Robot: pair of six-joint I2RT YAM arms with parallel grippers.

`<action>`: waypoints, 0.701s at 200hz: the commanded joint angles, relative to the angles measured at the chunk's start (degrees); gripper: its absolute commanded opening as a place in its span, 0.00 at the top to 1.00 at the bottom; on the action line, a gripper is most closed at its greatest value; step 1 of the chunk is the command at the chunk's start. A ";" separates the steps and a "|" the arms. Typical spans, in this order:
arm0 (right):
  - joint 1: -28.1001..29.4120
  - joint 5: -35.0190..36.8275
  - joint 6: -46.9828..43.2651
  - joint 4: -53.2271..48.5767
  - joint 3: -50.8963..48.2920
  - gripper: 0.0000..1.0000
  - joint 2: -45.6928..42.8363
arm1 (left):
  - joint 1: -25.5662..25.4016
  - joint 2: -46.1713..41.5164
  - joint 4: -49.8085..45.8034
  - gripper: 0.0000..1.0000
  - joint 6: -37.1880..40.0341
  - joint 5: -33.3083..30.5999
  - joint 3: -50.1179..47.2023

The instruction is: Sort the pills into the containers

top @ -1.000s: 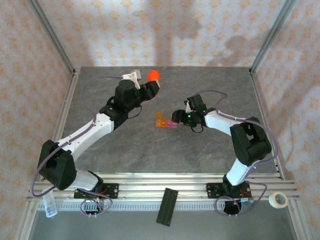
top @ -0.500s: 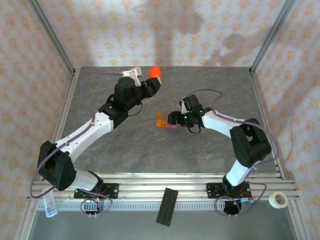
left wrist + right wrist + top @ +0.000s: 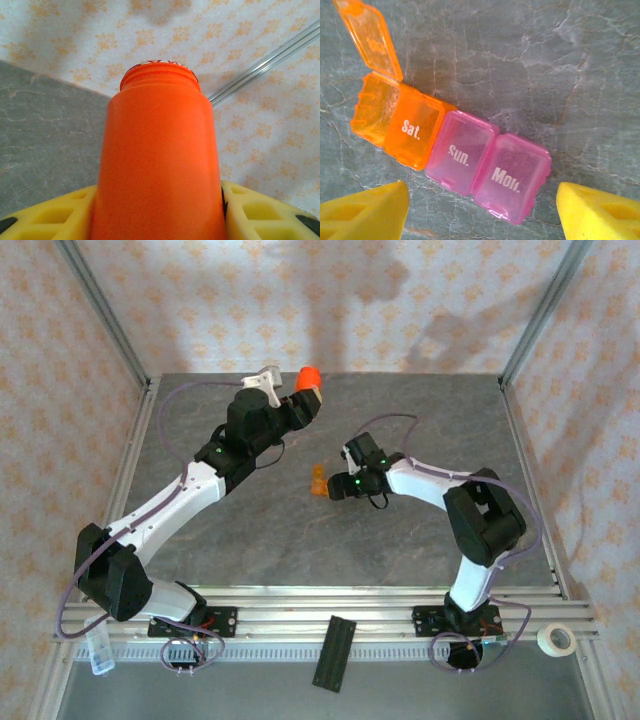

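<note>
Overhead, the right claw (image 3: 482,210) hangs with fingers spread wide above the containers (image 3: 455,150), which lie on the surface (image 3: 545,60) with the orange end lid (image 3: 367,37) flipped up. The left claw (image 3: 160,212) is clamped on an orange bottle (image 3: 160,150). Likely next: carrying the bottle over the open cell and tipping it gently.
</note>
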 commanded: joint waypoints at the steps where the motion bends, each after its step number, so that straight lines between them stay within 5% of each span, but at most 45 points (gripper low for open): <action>1: 1.84 5.21 -2.59 -1.86 2.61 0.23 1.97 | -0.36 -0.89 -2.09 1.00 1.63 -1.07 3.30; 140: 2.21 11.90 2.40 -2.14 10.03 0.24 10.85 | -0.23 -0.68 -4.67 1.00 1.70 -1.51 5.08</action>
